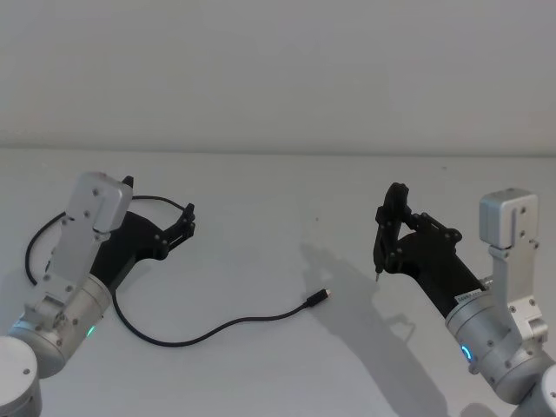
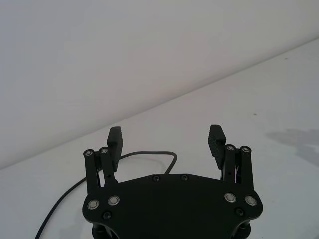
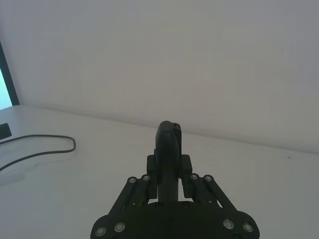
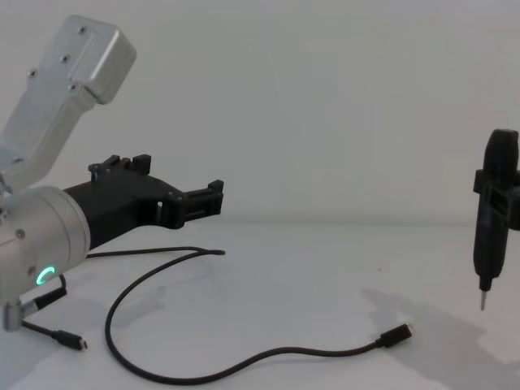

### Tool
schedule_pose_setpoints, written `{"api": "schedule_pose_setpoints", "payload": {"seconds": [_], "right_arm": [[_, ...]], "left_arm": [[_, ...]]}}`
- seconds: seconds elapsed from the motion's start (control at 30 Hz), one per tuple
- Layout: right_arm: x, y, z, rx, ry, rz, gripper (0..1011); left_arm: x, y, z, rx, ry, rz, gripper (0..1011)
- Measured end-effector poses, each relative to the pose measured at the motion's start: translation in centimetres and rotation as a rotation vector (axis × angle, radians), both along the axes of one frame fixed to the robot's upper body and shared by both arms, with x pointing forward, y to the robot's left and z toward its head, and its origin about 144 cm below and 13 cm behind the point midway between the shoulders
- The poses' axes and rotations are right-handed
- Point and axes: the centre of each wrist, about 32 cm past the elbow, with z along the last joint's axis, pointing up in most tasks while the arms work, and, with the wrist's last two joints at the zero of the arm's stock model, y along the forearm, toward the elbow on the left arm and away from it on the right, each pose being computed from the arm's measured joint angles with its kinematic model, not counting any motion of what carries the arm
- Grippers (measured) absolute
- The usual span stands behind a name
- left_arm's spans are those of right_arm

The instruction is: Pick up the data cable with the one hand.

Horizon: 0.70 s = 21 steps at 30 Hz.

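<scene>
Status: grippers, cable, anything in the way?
Left gripper open, raised, near far loop of data cable. Right gripper shut on slim pointed device, off right. Cable lies on table, not held.

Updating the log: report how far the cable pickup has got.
Done: nothing yet; the cable lies loose on the table. In hand: the left gripper hovers open and empty above the cable's left loop. The right gripper holds a pointed tool off to the side. Left: lower, close on the cable, lift.
</scene>
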Motion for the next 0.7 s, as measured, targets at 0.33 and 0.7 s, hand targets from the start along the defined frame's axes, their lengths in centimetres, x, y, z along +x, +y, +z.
{"api": "schedule_pose_setpoints", "payload": {"seconds": [0.33, 0.7], "right_arm": [[0.0, 0.0, 0.0, 0.000, 0.000, 0.000, 275], [0.0, 0.0, 0.0, 0.000, 0.000, 0.000, 275]], "left_arm": [[0.0, 0.0, 0.0, 0.000, 0.000, 0.000, 1000], [-0.2, 0.3, 1.0, 0.025, 0.031, -0.057, 1000]]}}
